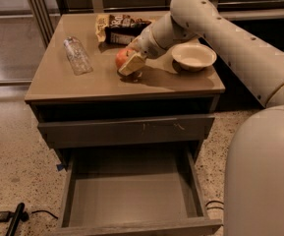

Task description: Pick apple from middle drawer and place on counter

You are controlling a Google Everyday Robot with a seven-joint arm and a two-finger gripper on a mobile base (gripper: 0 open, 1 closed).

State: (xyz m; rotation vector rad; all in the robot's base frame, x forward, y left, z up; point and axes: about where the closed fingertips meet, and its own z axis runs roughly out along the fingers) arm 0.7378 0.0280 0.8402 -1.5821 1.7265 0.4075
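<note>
The apple (121,57), red with yellow patches, sits between the fingers of my gripper (128,62) just over the middle of the tan counter (97,82). A pale finger (132,64) covers its right side. I cannot tell whether the apple touches the counter. The gripper is shut on the apple, and the arm reaches in from the right. The middle drawer (131,191) is pulled out below, with its grey inside bare.
A white bowl (194,56) stands right of the gripper. A clear plastic bottle (77,55) lies to the left, and a snack bag (119,29) lies behind. A closed drawer front with pale scratches (127,130) sits under the counter. A black cable and tool (14,218) lie on the floor.
</note>
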